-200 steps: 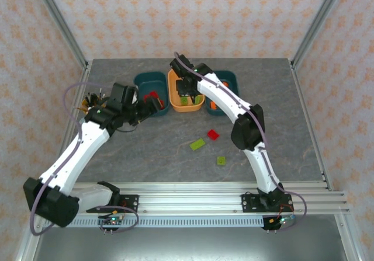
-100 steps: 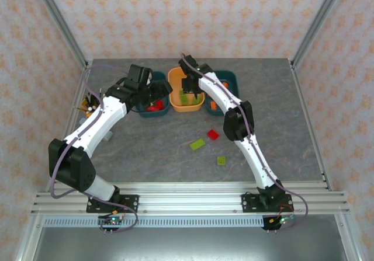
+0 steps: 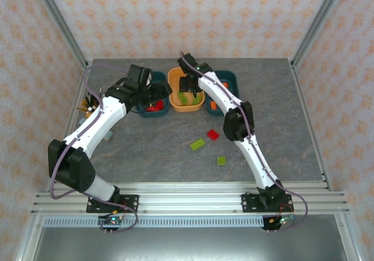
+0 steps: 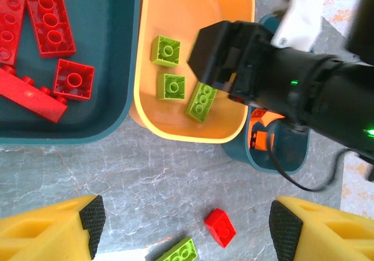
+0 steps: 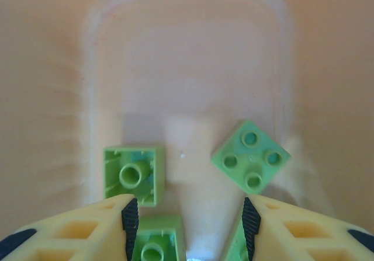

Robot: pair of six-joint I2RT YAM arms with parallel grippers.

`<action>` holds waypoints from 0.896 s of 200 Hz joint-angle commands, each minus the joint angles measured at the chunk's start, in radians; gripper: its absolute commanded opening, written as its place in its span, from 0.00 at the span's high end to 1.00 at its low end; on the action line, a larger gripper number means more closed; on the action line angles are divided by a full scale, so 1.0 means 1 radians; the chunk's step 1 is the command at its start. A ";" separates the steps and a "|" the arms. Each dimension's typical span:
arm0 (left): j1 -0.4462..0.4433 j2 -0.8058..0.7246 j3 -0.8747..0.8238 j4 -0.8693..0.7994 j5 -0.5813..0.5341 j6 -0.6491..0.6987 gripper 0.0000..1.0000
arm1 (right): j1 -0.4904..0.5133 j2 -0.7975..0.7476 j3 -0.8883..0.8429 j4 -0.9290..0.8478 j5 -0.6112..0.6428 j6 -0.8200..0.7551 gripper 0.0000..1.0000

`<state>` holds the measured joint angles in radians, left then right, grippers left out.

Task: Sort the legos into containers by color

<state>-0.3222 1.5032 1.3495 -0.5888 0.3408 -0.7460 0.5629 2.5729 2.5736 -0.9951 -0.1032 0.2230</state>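
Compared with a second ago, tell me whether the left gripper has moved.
Yes. In the top view the left gripper has shifted farther back and slightly right over the left teal tub.

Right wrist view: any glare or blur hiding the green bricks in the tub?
Right wrist: the orange tub shows pale glare at its far edge and a washed-out floor; the green bricks read slightly soft, the fingers crisper. Left wrist: even light, sharp.
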 commanded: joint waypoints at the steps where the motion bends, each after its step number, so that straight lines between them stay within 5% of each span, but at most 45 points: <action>1: -0.030 -0.041 0.025 -0.077 0.001 0.063 0.23 | 0.022 -0.261 -0.124 0.040 0.064 -0.003 0.49; 41: -0.123 -0.015 0.008 -0.152 -0.023 0.057 0.22 | 0.023 -0.686 -0.672 0.204 0.090 0.083 0.48; 92: -0.315 0.122 0.039 -0.127 -0.083 -0.229 0.22 | 0.025 -1.137 -1.188 0.195 0.028 0.184 0.41; 134: -0.449 0.364 0.214 -0.170 -0.077 -0.398 0.22 | 0.024 -1.437 -1.379 0.079 -0.089 0.197 0.23; 179: -0.502 0.551 0.370 -0.190 -0.089 -0.552 0.24 | 0.023 -1.631 -1.359 -0.099 -0.031 0.183 0.00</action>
<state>-0.8143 2.0148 1.6375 -0.7284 0.2874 -1.1667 0.5865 1.0069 1.1931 -0.9646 -0.1608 0.4076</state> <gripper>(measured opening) 0.770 0.978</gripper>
